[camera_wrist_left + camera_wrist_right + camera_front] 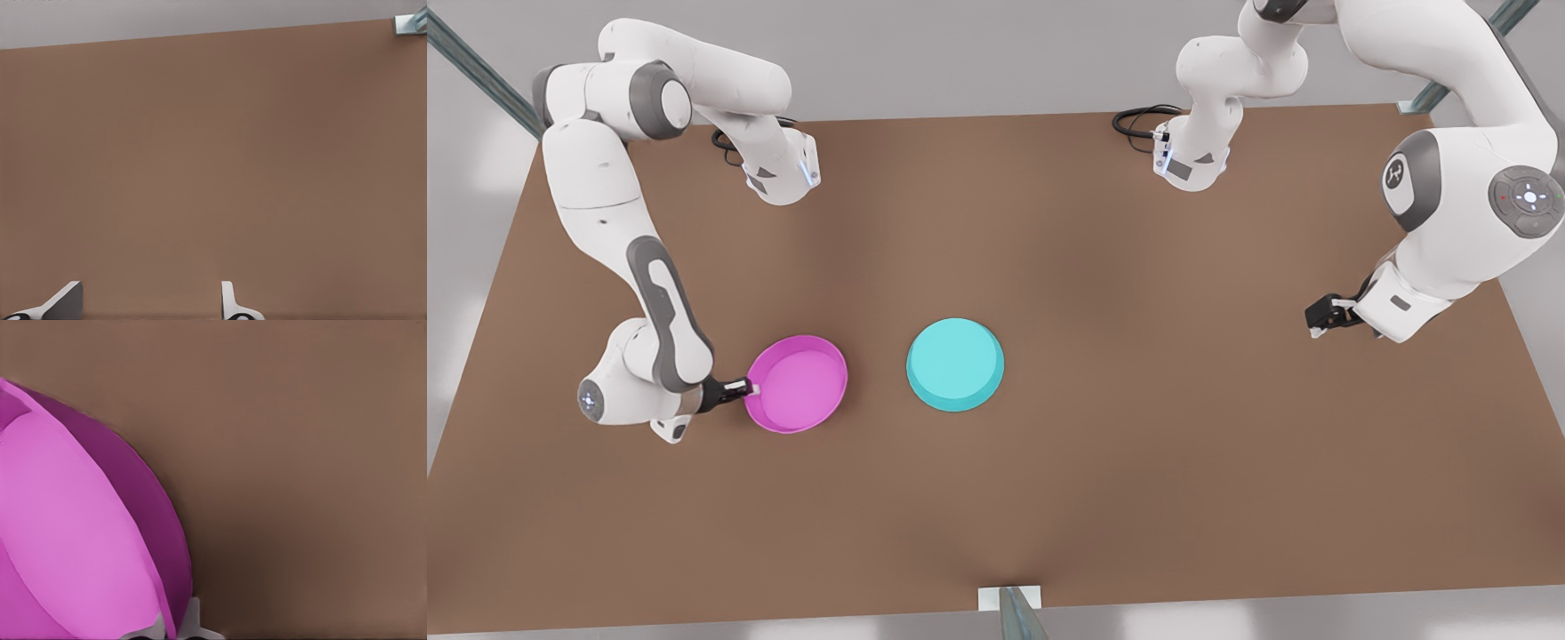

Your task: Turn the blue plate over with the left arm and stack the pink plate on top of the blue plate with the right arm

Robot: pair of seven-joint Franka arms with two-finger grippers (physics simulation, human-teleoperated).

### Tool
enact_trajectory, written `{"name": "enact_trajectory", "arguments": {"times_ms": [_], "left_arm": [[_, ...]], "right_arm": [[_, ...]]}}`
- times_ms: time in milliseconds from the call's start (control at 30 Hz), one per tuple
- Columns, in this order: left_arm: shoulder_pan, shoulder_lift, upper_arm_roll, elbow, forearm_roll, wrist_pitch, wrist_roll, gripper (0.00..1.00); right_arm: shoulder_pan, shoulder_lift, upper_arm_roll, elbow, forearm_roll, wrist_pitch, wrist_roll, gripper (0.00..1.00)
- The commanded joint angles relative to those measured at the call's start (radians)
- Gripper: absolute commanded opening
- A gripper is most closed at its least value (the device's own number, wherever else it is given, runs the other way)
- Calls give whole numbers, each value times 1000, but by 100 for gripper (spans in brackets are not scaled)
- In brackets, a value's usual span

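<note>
The round shallow blue plate is a plain cyan-turquoise, its flat top paler than the darker band of its low rim. The round shallow pink plate is magenta, with a lighter pink inside and a deeper purple-magenta wall; it has no pattern. The flat surface is an even matte brown. Both arms are white with grey joint bands. The right gripper has pale fingertips on a dark body; the left gripper looks the same.
</note>
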State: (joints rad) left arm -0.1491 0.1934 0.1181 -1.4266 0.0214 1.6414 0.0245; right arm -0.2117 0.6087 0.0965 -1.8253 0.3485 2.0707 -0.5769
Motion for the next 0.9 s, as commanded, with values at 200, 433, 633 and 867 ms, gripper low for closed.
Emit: {"name": "enact_trajectory", "arguments": {"times_ms": [200, 433, 633, 867], "left_arm": [[0, 0, 0, 0, 0, 0, 0, 100], [0, 0, 0, 0, 0, 0, 0, 100], [-1, 1, 0, 0, 0, 2, 0, 100], [-1, 1, 0, 0, 0, 2, 0, 100]], "right_arm": [[80, -29, 28, 67, -2, -53, 34, 21], [322, -32, 55, 146, 4, -124, 176, 21], [440, -10, 57, 169, 64, -113, 259, 21], [483, 46, 55, 218, 63, -107, 302, 27]]}}
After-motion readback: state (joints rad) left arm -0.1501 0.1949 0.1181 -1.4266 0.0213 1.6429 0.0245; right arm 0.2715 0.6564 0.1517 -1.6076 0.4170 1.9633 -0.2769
